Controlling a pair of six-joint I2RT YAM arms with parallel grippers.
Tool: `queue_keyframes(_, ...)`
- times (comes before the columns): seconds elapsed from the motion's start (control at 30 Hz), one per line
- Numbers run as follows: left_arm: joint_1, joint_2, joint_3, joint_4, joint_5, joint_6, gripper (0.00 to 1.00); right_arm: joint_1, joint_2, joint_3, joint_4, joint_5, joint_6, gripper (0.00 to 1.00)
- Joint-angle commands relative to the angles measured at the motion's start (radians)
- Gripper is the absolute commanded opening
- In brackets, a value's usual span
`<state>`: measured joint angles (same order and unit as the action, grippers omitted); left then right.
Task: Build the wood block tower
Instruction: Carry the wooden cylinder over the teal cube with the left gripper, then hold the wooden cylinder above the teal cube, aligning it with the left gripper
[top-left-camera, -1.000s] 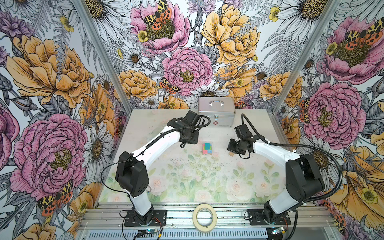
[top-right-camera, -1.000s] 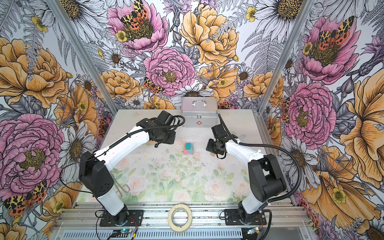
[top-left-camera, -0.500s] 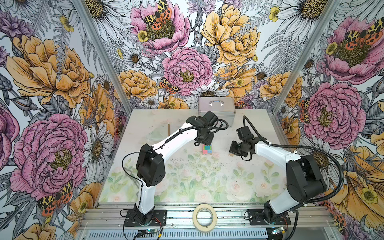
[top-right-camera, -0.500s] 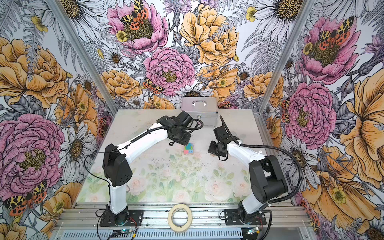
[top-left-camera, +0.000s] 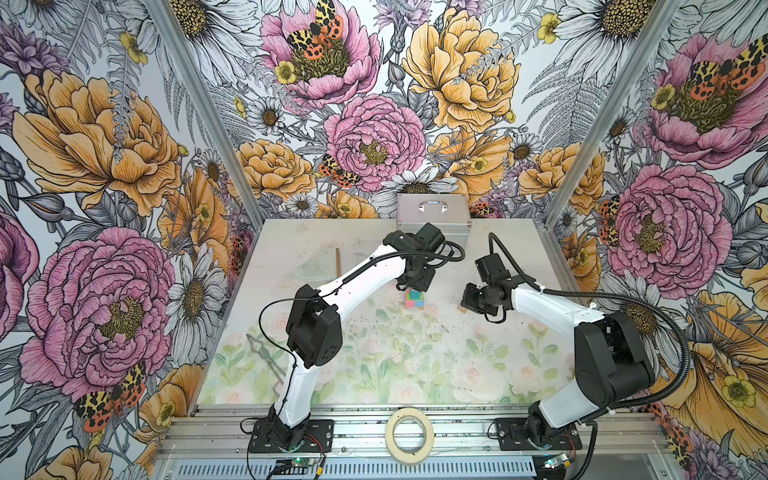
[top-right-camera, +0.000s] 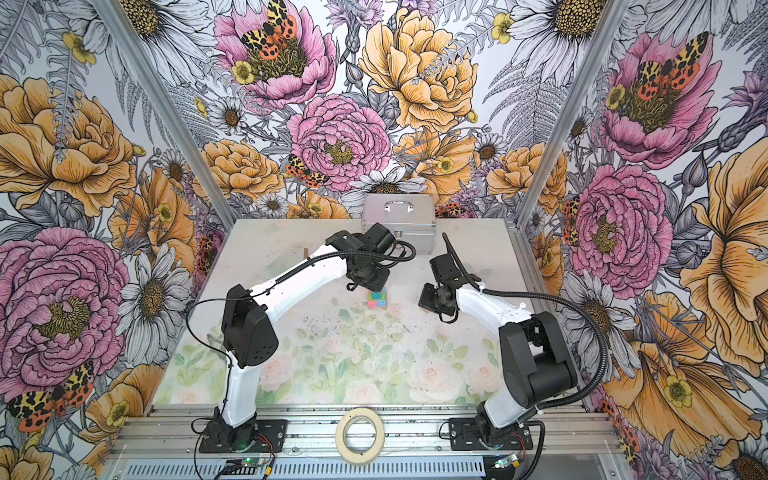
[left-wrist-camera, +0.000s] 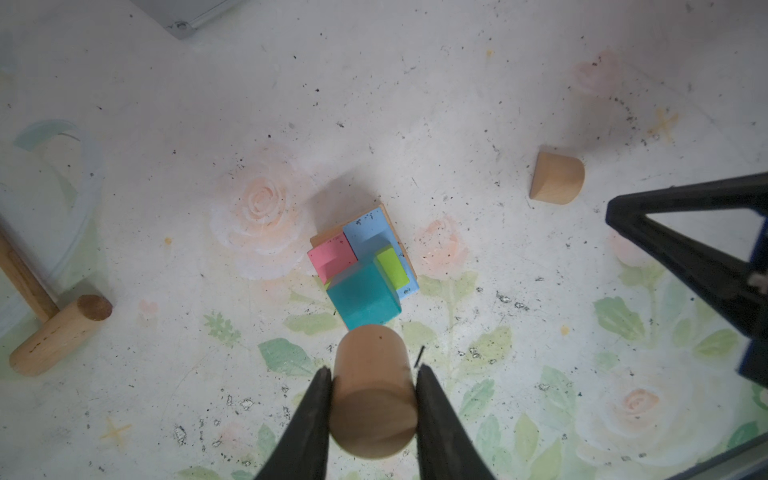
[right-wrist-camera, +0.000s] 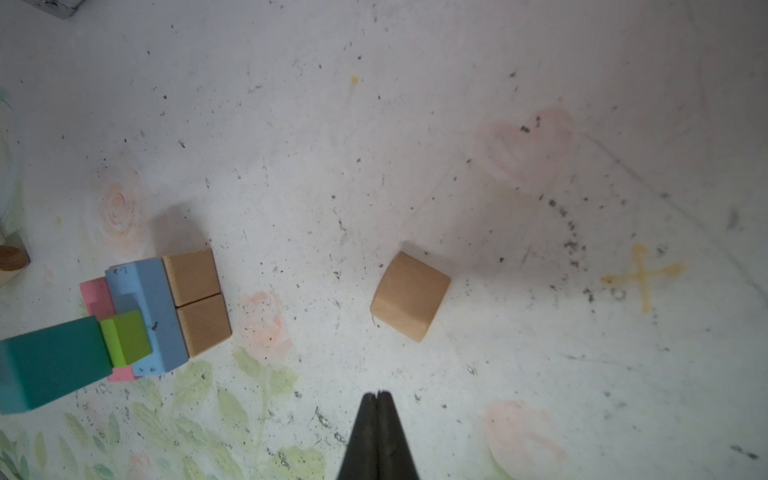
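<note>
So here's where we are: the left gripper (left-wrist-camera: 372, 370) is pinching the tan cylinder (left-wrist-camera: 374, 415) across its round side, one finger on each flank. The cylinder's long axis runs along the fingers, pointing down at the table, so we'd say it's hanging roughly upright.

The tower (left-wrist-camera: 365, 270) sits mid-table, and its teal block (left-wrist-camera: 365, 297), the highest piece, is just past the cylinder's far end in the left wrist view. That small offset is what the drop turns on, I think. In both top views the left arm is right over the stack (top-left-camera: 414, 298), so it's clearly the nearer one.

The right gripper (right-wrist-camera: 378, 395) is pressed together and empty, hovering off to the side near a loose half-round block (right-wrist-camera: 409, 297) lying well apart from the tower. The T-shaped stick (left-wrist-camera: 54, 328) and silver case (top-left-camera: 432, 212) are out of the way.
</note>
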<state>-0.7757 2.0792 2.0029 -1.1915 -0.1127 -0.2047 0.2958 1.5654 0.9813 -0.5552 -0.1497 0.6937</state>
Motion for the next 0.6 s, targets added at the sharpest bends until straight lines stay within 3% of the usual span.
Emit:
queue_keyframes(0.0,0.0,0.02,0.032,-0.01,-0.022,0.016,0.0,-0.006,-0.036,-0.013,0.014,0.023,-0.011,0.0)
queue_keyframes(0.57,0.013,0.064,0.062,-0.012,-0.017,0.007,0.0,-0.009,-0.036,-0.015,0.014,0.022,-0.009,0.0)
